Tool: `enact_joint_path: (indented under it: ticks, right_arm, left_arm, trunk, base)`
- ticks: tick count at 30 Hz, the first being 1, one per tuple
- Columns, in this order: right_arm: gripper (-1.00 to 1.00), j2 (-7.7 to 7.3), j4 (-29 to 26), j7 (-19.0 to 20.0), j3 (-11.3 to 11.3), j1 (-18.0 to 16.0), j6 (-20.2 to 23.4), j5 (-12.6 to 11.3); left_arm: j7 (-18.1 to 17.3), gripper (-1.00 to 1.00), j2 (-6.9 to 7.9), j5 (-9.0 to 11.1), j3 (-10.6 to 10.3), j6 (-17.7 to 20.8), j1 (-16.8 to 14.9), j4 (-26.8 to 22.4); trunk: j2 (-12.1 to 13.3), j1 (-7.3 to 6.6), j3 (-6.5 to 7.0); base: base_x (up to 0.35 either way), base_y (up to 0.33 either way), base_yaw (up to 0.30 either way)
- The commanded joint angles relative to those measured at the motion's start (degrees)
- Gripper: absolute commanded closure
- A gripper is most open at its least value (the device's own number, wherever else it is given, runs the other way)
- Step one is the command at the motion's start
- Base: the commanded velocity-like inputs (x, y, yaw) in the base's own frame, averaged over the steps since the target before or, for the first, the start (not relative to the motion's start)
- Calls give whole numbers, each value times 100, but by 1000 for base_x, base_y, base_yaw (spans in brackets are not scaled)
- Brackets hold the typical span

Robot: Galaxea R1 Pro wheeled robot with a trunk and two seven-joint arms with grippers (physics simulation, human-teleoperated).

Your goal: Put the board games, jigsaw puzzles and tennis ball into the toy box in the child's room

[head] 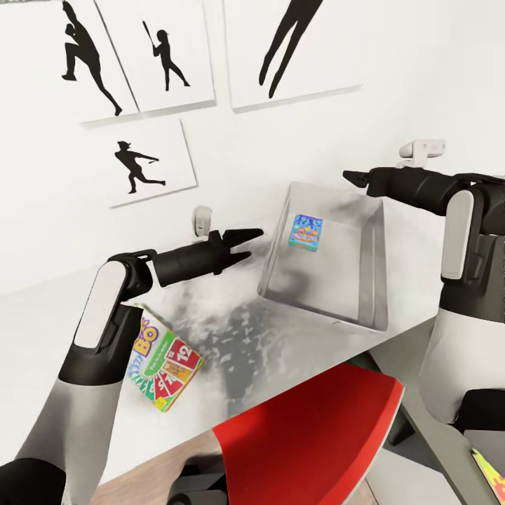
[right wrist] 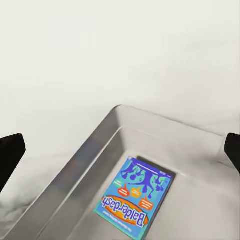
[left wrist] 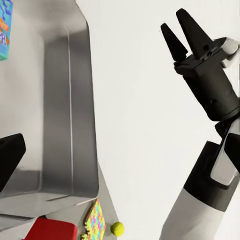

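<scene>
On the pale bench [head: 231, 337] the toy box [head: 372, 280] holds the small blue board game [head: 306, 231] flat on its floor. Beside the box's near-left side, the left claw [head: 254, 243] hovers open and empty. Over the box's far rim, the right claw [head: 348, 177] hangs with fingers spread, holding nothing. SKIP-BO box [head: 165, 372] lies beneath the left arm.

I can read "Balderdash" on the blue game box [right wrist: 135, 199] lying in the grey bin [right wrist: 70, 175]; the smaller print on it is too fine for me. On the green, yellow and red box [head: 163, 368] on the bench [head: 42, 337], I make out "BO" and red cards numbered "12".
</scene>
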Motion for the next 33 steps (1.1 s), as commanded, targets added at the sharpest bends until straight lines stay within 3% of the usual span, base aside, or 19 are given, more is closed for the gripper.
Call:
enact_joint_path:
  ticks: [1,6,11,33]
  right_arm:
    - [-100,0,-2,-6,-4,-5,34,-29]
    - [-100,34,-1,-18,21,33,34,-23]
    - [-100,47,0,-24,18,53,34,-16]
    - [-100,60,0,-39,3,78,34,-9]
  left_arm:
    - [59,-100,2,60,0,7,-5,-4]
    - [62,-100,189,60,150,22,-80,-1]
    - [65,-100,285,60,220,25,-94,0]
    - [141,-100,373,49,295,12,-93,6]
  trunk:
    - [-9,4,2]
    - [-9,4,49]
    - [-9,4,95]
    - [-9,4,301]
  base:
    - [0,0,0]
    - [0,0,0]
    - [0,0,0]
    - [0,0,0]
